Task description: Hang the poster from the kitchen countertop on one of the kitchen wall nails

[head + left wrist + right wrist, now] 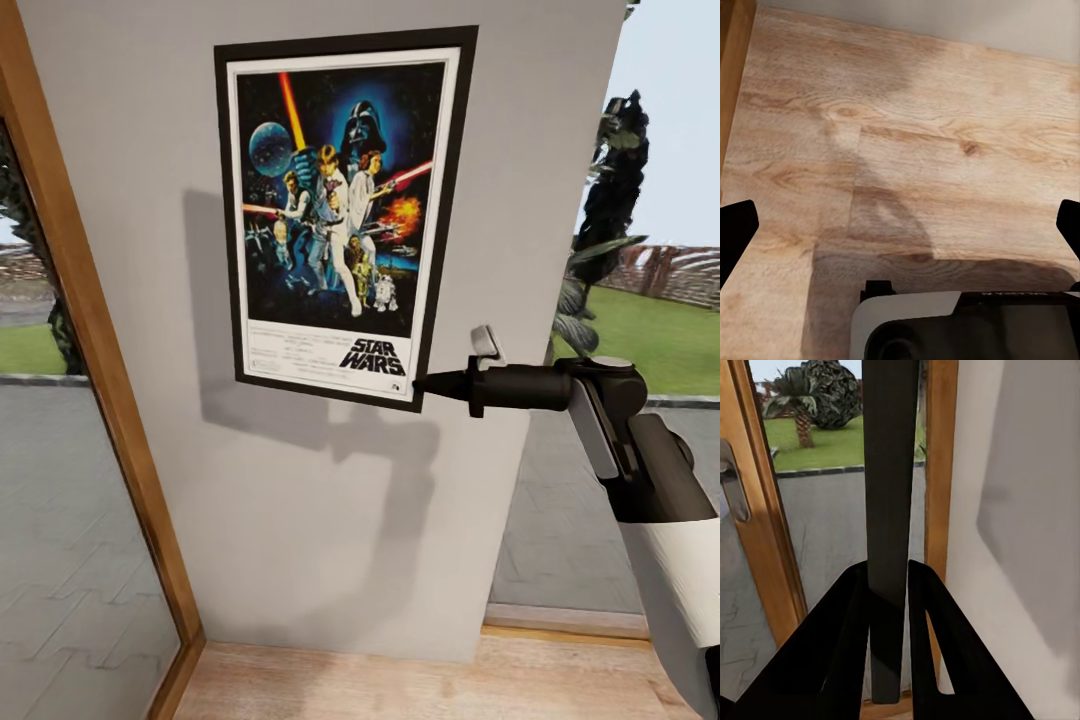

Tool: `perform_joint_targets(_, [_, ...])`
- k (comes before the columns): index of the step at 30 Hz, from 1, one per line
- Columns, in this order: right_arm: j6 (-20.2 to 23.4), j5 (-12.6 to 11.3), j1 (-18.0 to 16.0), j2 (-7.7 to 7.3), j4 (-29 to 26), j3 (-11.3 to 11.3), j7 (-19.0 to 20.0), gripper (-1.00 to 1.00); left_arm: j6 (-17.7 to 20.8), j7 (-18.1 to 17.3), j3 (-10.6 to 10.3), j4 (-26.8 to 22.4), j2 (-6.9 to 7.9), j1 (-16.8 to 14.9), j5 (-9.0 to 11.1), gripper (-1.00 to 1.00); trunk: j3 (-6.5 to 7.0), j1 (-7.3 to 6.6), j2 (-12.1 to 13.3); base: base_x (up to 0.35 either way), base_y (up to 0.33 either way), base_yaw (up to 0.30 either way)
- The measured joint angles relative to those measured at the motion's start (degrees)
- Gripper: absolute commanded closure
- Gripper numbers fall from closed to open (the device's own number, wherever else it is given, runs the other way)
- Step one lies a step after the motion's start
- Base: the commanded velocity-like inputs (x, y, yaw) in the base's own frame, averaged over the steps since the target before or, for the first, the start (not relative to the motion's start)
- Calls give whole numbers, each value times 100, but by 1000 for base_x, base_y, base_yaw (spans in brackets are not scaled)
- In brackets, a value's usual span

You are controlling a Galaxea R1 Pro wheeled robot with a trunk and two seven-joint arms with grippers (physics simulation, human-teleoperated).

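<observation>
The Star Wars poster (335,215) stands upright and slightly tilted against the pale grey wall (350,520), casting a shadow on it. My right gripper (425,383) is shut on the poster's lower right corner. In the right wrist view the black frame edge (891,472) runs straight between the closed fingers (847,645). No nail can be made out on the wall, and the countertop is out of view. My left gripper (900,232) hangs open over the wooden floor (915,135), its dark fingers (735,236) far apart with nothing between them.
A wood-framed glass door (90,330) borders the wall on the left, its handle (735,480) in the right wrist view. A window onto a garden (650,320) lies to the right. Wooden floor (400,685) runs below. My own base (967,326) sits under the left gripper.
</observation>
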Motion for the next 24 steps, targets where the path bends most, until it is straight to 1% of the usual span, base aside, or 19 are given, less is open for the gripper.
perform_joint_targets(10, [1,-1,0,-1,1,6,0,100,0,3,0,0,0,0,0,-100,0,-1,-1,22,0,0])
perform_joint_targets(15, [0,0,0,-1,1,8,0,100,0,3,0,0,0,0,0,-100,0,-3,-1,246,0,0])
perform_joint_targets(24, [0,0,0,-1,1,6,0,100,0,3,0,0,0,0,0,-100,0,-3,-1,297,0,0])
